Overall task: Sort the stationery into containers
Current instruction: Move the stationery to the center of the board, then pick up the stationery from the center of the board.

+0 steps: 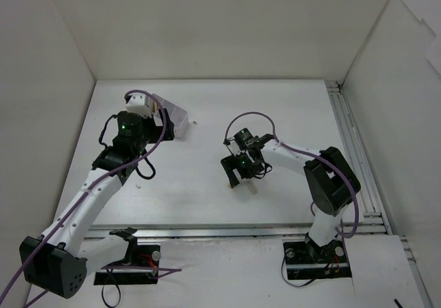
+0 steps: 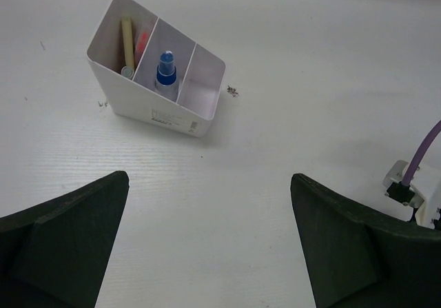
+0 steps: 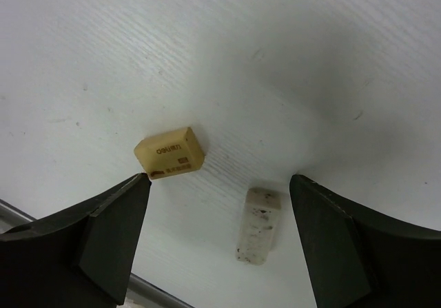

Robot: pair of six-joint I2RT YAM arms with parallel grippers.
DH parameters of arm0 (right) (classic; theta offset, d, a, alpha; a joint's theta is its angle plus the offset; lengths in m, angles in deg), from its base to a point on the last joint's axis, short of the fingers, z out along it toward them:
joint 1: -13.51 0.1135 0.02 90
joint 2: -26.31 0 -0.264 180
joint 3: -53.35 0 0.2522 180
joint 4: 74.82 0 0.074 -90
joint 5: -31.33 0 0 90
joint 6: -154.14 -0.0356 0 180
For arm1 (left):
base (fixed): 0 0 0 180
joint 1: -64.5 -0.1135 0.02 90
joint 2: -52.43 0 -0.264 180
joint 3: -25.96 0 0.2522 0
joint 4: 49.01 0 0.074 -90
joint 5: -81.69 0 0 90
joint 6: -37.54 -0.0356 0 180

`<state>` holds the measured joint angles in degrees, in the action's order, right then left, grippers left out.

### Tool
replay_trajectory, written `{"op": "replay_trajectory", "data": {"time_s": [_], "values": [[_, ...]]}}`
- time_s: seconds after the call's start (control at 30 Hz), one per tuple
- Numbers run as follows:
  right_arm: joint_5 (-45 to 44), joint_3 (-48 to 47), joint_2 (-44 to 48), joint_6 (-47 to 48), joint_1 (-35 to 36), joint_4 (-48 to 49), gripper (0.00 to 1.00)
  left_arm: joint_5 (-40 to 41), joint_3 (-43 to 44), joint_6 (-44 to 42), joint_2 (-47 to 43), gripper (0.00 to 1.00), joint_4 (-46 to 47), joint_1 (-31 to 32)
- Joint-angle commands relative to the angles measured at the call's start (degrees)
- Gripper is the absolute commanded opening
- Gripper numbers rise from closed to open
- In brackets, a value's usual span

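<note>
The right gripper (image 3: 219, 184) hung over the table (image 3: 310, 60) with its jaws spread wide, holding nothing; a tan eraser (image 3: 170, 153) with a printed brand lay flat just beside the tip of the finger (image 3: 89, 242) at the view's left, and whether they touched could not be told; a white eraser (image 3: 260, 225), speckled with dirt, lay between the two fingers, near the tan one but apart from it; a metal rail (image 3: 17, 215) ran along the table's edge under that same finger.

The left gripper (image 2: 210, 180) was wide too, gripping nothing, over bare table; ahead of it stood the box (image 2: 158, 111), its rim slanted, split into three compartments side by side; the one at the view's left held a yellow pen (image 2: 128, 43) with something pink (image 2: 142, 43) beside it; the middle one held the tube (image 2: 165, 74), upright; dark specks (image 2: 232, 91) dotted the table just beside the box's other end; a purple cable (image 2: 426, 146) entered at the view's right edge, well apart from the box.

From above, the left arm (image 1: 127, 139) covered part of the box; white walls (image 1: 207, 25) closed in the table on three sides.
</note>
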<state>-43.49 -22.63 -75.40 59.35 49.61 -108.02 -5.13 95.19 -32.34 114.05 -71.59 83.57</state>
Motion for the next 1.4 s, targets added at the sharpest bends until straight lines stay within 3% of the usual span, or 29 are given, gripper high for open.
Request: {"op": "replay_trajectory", "data": {"time_s": [0.0,0.2,0.47,0.53,0.57,0.63,0.67,0.77,1.0,1.17,1.37], "values": [[3.19,2.53,2.57,-2.49,0.47,0.28,0.80,0.78,1.76,-0.61,-1.77,1.00,2.05,-0.09],[-4.98,9.74,11.26,-10.40,1.17,0.46,0.83,-1.07,1.23,-1.14,-2.48,1.00,2.75,-0.09],[-13.84,15.19,13.91,-15.33,2.57,2.82,0.79,-4.67,0.70,-1.31,-1.69,1.00,3.81,-0.09],[-14.91,14.76,12.86,-15.50,3.36,4.67,0.72,-5.20,0.70,-1.22,-1.42,1.00,3.81,-0.09],[-18.05,14.23,12.33,-15.77,3.98,4.94,0.59,-5.20,0.79,-1.22,-1.42,1.00,3.72,-0.09],[-19.83,12.82,10.40,-16.55,4.85,5.03,0.42,-4.50,0.79,-1.31,-1.68,1.00,3.46,-0.09],[-21.67,12.47,10.04,-16.82,5.82,4.94,0.24,-4.24,0.79,-1.22,-2.12,1.00,3.02,-0.09],[-20.54,12.12,10.21,-17.35,6.61,4.07,0.13,-3.44,0.26,-1.31,-3.52,1.00,2.58,-0.09],[-19.14,15.45,22.33,-14.99,8.64,4.85,0.01,-7.12,-0.27,-0.43,-5.11,1.00,3.02,-0.09],[-15.62,17.82,32.08,-10.06,8.73,11.61,0.01,-15.38,-1.49,2.64,-4.24,1.00,4.51,0.44],[-5.52,18.54,37.11,-4.43,9.08,21.89,0.03,-29.10,-1.76,8.27,-0.37,1.00,8.38,3.69]]}}
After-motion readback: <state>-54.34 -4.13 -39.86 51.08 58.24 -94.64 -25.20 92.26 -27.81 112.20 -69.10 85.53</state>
